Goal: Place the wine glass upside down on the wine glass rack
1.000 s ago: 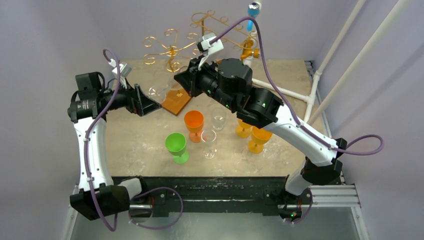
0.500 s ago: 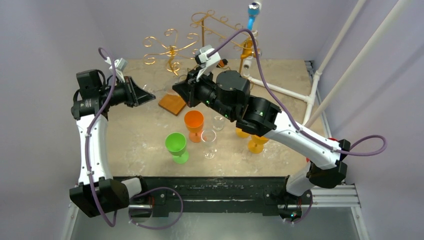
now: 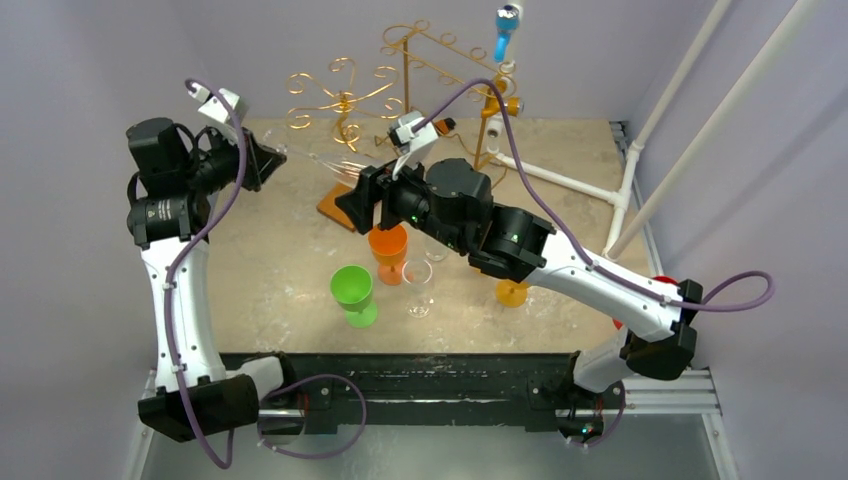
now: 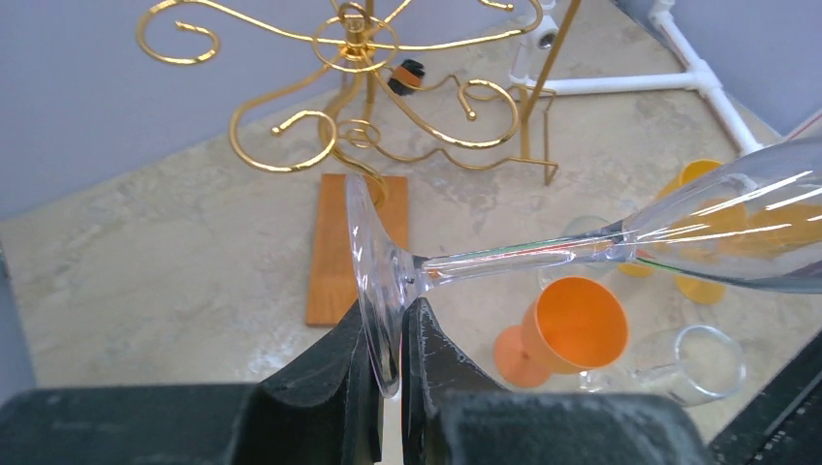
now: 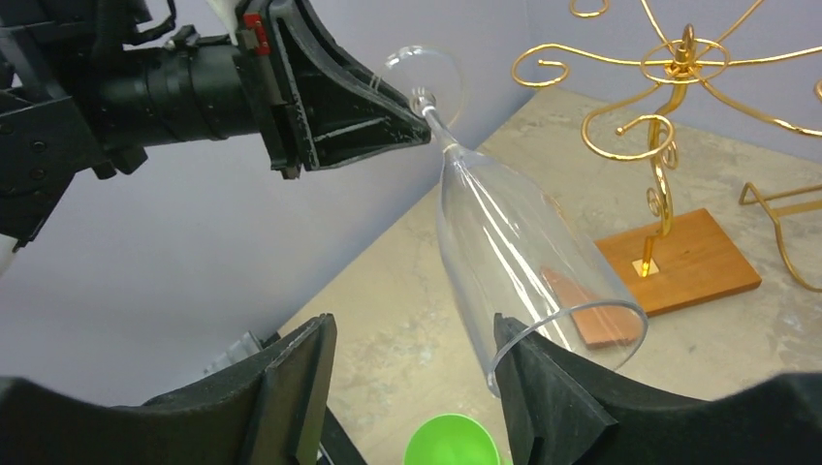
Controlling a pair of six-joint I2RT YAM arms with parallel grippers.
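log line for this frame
left gripper: shut on glass foot | right gripper: open by bowl | glass: tilted, aloft, not on rack

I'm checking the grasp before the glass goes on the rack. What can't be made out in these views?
Left wrist: the wine glass rim runs past the right edge.
Right wrist: whether the bowl touches a finger of the right gripper; the rim overlaps it.
Right wrist: the rack has its upper curls cut by the top edge.
Top external: a yellow glass is mostly hidden under the right arm.
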